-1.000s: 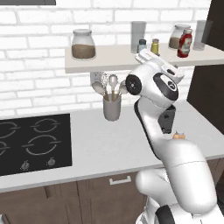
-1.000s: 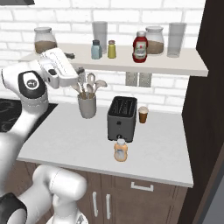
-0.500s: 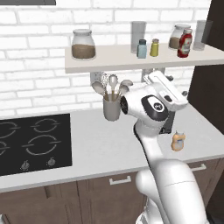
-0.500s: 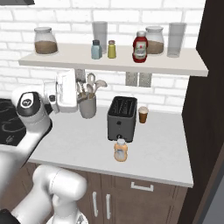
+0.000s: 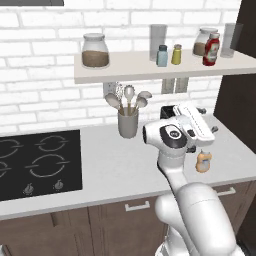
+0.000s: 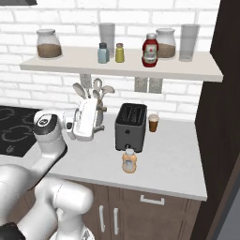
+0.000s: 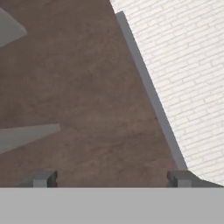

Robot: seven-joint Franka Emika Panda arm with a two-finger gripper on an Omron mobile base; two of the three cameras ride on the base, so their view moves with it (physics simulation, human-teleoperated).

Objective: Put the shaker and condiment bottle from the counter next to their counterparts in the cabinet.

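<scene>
Hand view shows the gripper (image 7: 112, 177) with its two dark fingertips (image 7: 40, 178) set far apart near the left and right of the frame, so the jaws stand wide with nothing between them. Beyond them lies a dark brown wood-grain surface meeting a white brick wall (image 7: 188, 78) along a grey strip; which surface that brown one is cannot be told from this view.

From the left base view the white hand (image 5: 194, 125) hangs over the counter (image 5: 115, 165), in front of the black toaster (image 5: 170, 111) and just above and left of the condiment bottle (image 5: 203, 161), apart from it. The right base view puts the hand (image 6: 86, 120) in front of the utensil crock (image 6: 97, 123), left of the toaster (image 6: 131, 126); its fingers are hard to make out there.

The condiment bottle (image 6: 129, 161) stands upright on the counter (image 6: 173, 164) right in front of the toaster, near the front edge. A small brown cup (image 6: 153, 123) sits just right of the toaster, toward the wall.

Up on the cabinet (image 6: 122, 65), the shaker (image 6: 102, 53) stands just beside the yellow-green shaker (image 6: 119, 53), in front of a tall glass (image 6: 107, 35). The red bottle (image 6: 150, 50) stands to their right, next to a jar (image 6: 165, 43), with another glass (image 6: 189, 42) further right. A jar of brown contents (image 6: 48, 44) stands at the left end. A black cooktop (image 5: 35, 162) is set into the counter's left part.
</scene>
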